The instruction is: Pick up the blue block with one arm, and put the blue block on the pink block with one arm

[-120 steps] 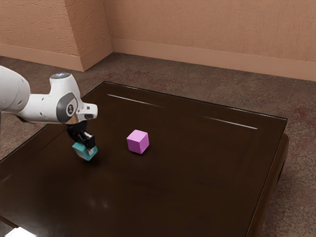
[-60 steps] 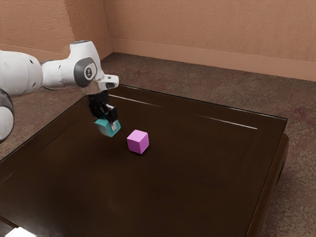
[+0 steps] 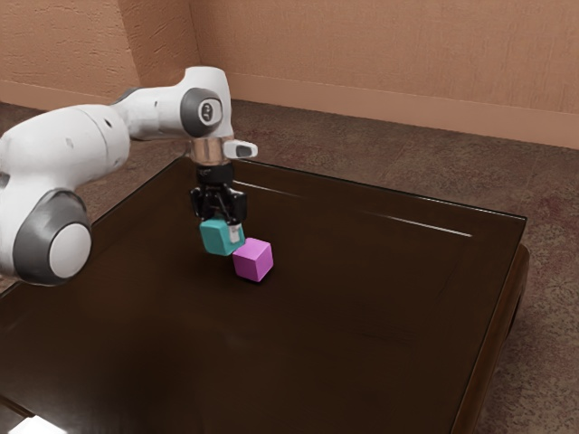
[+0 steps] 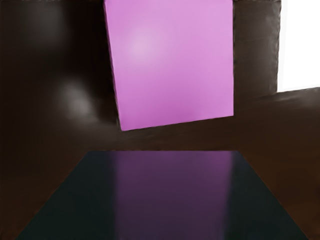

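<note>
My gripper (image 3: 220,226) is shut on the blue block (image 3: 219,238), a teal cube held in the air just above and to the exterior view's left of the pink block (image 3: 252,259). The pink block rests on the dark table (image 3: 380,298). In the wrist view the pink block (image 4: 170,62) lies close below my hand, and the dark blurred face of the blue block (image 4: 160,197) sits under the camera, reflecting pink.
The dark glossy table has a raised rim (image 3: 493,316) along its right side in the exterior view. Carpet floor and tan walls surround it. My white arm (image 3: 81,154) spans the table's left part.
My gripper has carried the blue block up off the table and toward the exterior view's right, from far left of the pink block to just beside and above it.
</note>
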### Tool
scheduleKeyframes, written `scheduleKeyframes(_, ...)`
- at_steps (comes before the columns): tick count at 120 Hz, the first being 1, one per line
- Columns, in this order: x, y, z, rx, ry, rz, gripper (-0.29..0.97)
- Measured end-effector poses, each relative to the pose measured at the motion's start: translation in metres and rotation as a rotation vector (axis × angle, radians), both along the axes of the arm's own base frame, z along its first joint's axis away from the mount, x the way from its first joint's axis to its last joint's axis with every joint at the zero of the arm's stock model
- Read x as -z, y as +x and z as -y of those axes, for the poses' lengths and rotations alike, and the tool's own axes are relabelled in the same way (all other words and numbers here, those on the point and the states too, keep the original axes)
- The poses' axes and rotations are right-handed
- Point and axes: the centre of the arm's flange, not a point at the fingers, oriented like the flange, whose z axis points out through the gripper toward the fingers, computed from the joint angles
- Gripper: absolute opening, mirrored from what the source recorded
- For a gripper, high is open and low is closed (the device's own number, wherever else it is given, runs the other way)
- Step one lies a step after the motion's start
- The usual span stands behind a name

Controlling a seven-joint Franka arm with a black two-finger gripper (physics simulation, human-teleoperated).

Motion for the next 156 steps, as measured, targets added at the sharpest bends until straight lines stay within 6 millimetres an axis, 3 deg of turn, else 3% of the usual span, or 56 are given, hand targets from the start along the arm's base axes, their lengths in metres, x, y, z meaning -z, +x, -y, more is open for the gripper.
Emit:
scheduleKeyframes(42, 0.002, 0.028, 0.013, 0.0, 0.077, 0.139, 0.39)
scheduleKeyframes(64, 0.015, 0.033, 0.013, -0.005, 0.09, 0.156, 0.39)
scheduleKeyframes(124, 0.016, 0.02, 0.028, -0.002, 0.09, 0.121, 0.38)
scheduleKeyframes(156, 0.015, 0.023, 0.039, 0.003, 0.09, 0.132, 0.38)
